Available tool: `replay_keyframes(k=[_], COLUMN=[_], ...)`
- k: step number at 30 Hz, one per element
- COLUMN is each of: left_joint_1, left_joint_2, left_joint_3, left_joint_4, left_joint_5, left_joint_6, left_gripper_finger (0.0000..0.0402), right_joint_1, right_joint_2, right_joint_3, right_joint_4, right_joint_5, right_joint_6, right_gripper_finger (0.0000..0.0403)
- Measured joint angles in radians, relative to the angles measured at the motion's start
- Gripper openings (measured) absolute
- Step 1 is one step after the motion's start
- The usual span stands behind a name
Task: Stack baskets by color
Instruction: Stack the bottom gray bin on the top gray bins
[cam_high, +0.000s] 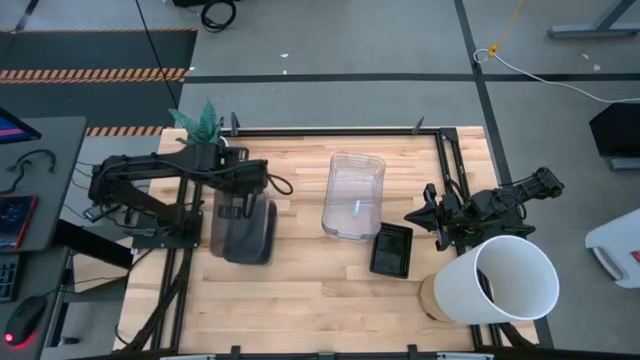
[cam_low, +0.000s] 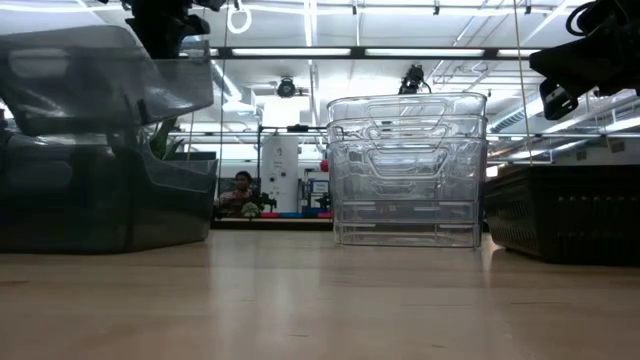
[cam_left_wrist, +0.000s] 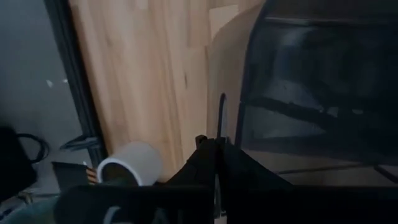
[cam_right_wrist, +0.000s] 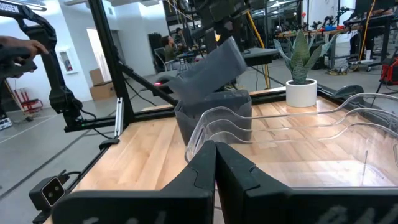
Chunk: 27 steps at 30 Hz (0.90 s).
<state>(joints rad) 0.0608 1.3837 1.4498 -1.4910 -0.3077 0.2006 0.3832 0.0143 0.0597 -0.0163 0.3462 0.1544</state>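
From above, my left gripper (cam_high: 237, 208) was clamped on the rim of a smoky grey basket (cam_high: 240, 212), holding it tilted over the grey stack (cam_high: 248, 238) near the table's (cam_high: 300, 290) left edge. My right gripper (cam_high: 418, 214) waited, fingers pressed together and holding nothing, by the right frame rail. Bare wood lay open between the grey stack and the clear stack (cam_high: 353, 195), and across the left and middle of the table's front. One black perforated stack (cam_high: 391, 248) sat just beside the clear one; I could not count its baskets.

At table height, the lifted grey basket (cam_low: 105, 75) hung tilted above the grey ones (cam_low: 100, 205) below. The clear stack (cam_low: 407, 170) showed about four nested rims.

Past my left fingers (cam_left_wrist: 214, 165), the dark basket wall (cam_left_wrist: 311, 87) was pinched between them.

Past my right fingers (cam_right_wrist: 214, 171), clear rims (cam_right_wrist: 280, 127) sat near, and one potted plant (cam_right_wrist: 301, 78) stood at the far edge.
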Motion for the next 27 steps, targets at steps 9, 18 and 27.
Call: replay_keyframes(k=[9,18,27], left_joint_1=[0.023,0.055,0.055], left_joint_2=[0.075,0.169,0.265], left_joint_3=[-0.001,-0.001,-0.001], left_joint_4=[0.014,0.025,0.027], left_joint_5=[0.085,0.245,0.287], left_joint_6=[0.012,0.021,0.077], left_gripper_finger=[0.0008,0.0008,0.0008], right_joint_1=[0.0,0.0,0.0], right_joint_2=[0.0,0.0,0.0], right_joint_3=[0.0,0.0,0.0], right_joint_4=[0.012,0.023,0.023], right_joint_5=[0.0,0.0,0.0], right_joint_6=[0.0,0.0,0.0], right_gripper_finger=[0.0016,0.0016,0.0016])
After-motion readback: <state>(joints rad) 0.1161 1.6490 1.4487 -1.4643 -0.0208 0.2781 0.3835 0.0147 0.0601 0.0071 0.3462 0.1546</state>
